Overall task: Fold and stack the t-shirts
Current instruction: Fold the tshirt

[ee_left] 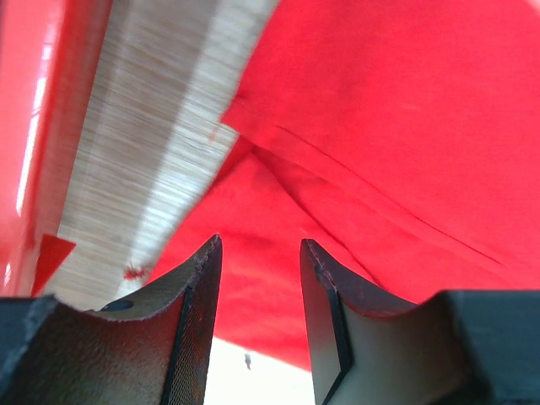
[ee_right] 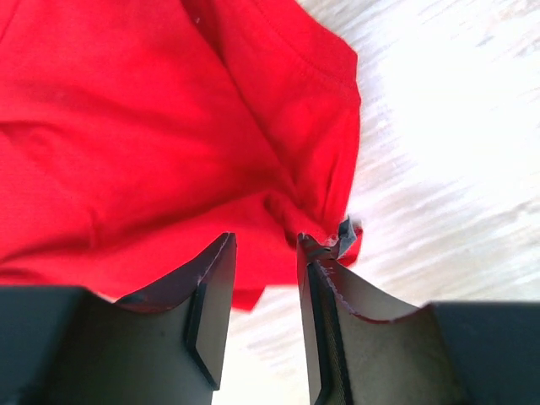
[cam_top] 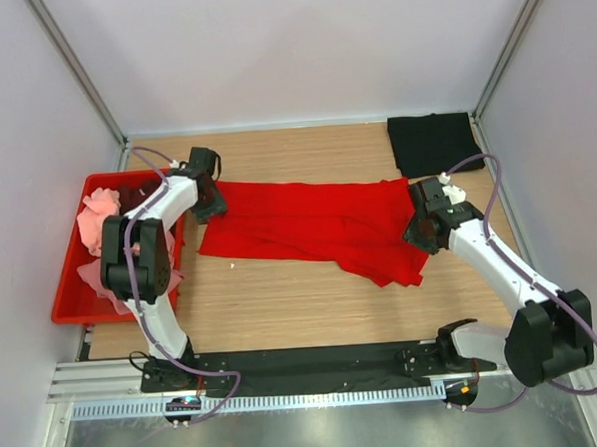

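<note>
**Red t-shirt spread on the desk, an open end effector at each end**

The bright red short-sleeved cloth t-shirt (cam_top: 314, 228) lies flat and crumpled across the middle of the pale wooden desk (cam_top: 282, 294). It runs lengthwise from left to right, nearer the far edge than the near one. Its right end is bunched and sags toward the near edge.

The left end effector (cam_top: 209, 206) sits at the shirt's left end, at the corner nearest the far edge. In the left wrist view its two black fingers (ee_left: 198, 287) stand spread. The gap shows red cloth (ee_left: 380, 126) beyond them, and nothing is pinched between them. A folded hem edge and a strip of bare desk (ee_left: 143, 152) lie just ahead.

The right end effector (cam_top: 421, 232) is at the shirt's right end, over the bunched cloth. In the right wrist view its fingers (ee_right: 215, 287) are also apart. The red cloth (ee_right: 169, 126) lies beyond the tips, and a small tuft touches the tip of the right-hand finger. I cannot tell whether it is caught there.

A folded black cloth t-shirt (cam_top: 432, 142) lies in the far right corner of the desk, almost touching the red one.

At the left edge stands a rigid red plastic crate (cam_top: 70, 296), just beside the left arm. It holds a heap of light pink cloth t-shirts (cam_top: 98, 216).
</note>
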